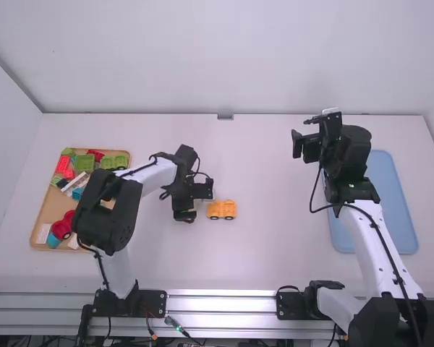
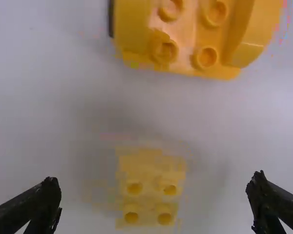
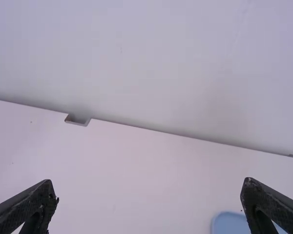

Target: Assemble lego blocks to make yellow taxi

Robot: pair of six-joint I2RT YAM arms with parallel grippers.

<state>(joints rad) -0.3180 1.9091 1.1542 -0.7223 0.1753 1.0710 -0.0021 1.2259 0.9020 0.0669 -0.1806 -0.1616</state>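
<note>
Noted white rectangular table, with tan shallow tray of mixed coloured plastic blocks at left, light-blue rectangular tray at right. Recorded right gripper near blue tray, left gripper near table's middle; both empty, with fingers spread. Observed orange-yellow wheeled plastic car body beside left gripper; small yellow studded block between its fingers, untouched.

Table: block tray at far left, full of loose blocks. Wheeled vehicle piece near the middle, right of that tray. Small block on the table, just left of the vehicle piece, apart from it. Other tray at far right, partly behind the right arm from here. Notch in the back edge, wall behind.
</note>
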